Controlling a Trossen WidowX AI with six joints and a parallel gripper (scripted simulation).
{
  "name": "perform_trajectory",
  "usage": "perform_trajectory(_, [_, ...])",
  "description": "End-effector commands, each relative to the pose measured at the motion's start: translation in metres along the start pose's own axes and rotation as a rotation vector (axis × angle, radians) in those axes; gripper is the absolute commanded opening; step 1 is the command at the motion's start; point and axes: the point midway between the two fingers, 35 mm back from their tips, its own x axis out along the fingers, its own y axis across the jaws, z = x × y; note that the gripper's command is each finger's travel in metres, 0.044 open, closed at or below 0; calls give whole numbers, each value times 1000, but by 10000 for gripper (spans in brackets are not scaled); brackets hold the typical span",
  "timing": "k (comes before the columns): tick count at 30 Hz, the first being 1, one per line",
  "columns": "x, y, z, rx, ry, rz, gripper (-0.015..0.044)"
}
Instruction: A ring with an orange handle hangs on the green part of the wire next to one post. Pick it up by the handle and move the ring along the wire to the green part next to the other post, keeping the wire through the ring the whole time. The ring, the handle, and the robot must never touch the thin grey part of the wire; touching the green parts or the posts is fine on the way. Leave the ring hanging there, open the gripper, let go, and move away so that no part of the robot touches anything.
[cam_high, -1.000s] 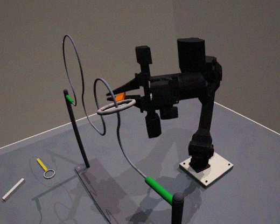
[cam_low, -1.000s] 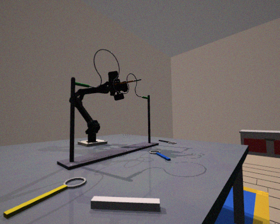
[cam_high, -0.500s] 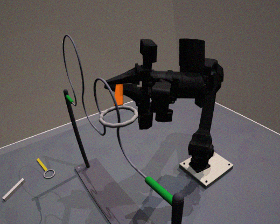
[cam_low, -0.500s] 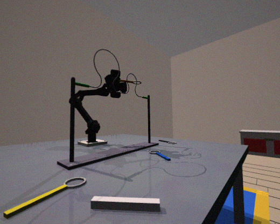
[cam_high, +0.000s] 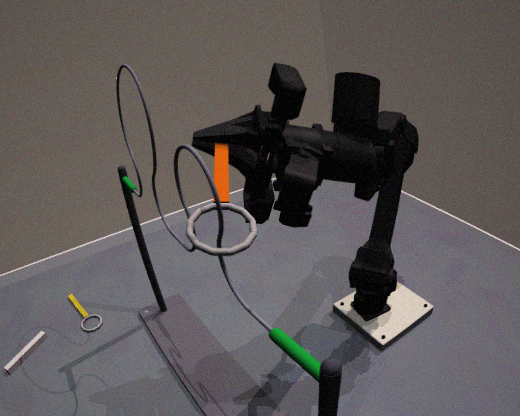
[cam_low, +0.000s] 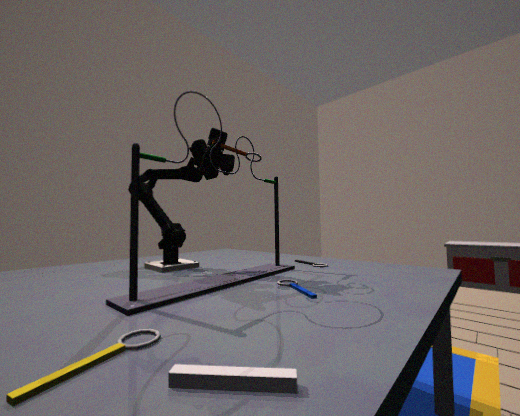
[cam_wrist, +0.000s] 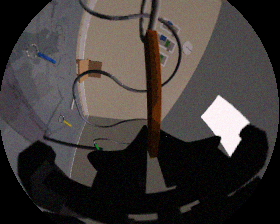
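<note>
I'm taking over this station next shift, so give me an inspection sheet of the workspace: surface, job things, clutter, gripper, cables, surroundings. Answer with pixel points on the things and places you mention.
Surface: grey-blue table (cam_high: 280, 280) (cam_low: 340, 360), shadows across it.
Job things: ring (cam_high: 189, 229) around the thin grey wire, between the two green parts; whether they touch, cannot tell. Orange handle (cam_high: 221, 172) (cam_wrist: 154, 95) held. Posts (cam_high: 142, 245) (cam_low: 276, 225) upright.
Clutter: yellow-handled ring (cam_high: 77, 305) (cam_low: 70, 368), blue-handled ring (cam_low: 303, 290) (cam_wrist: 46, 58), dark-handled ring (cam_low: 307, 262), white bar (cam_high: 25, 352) (cam_low: 232, 379), all lying on the table.
Gripper: shut on the orange handle.
Cables: nothing seen.
Surroundings: plain walls, plank floor, blue-and-yellow patch beside the table.
</note>
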Motion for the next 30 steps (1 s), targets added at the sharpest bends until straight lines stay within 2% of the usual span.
perform_trajectory(1, [0, -1, 0, -45, -6, -25, -150])
perform_trajectory(14, [0, 12, -3, -44, -3, -25, -150])
perform_trajectory(30, [-8, 57, 0, 195, 30, 110, -150])
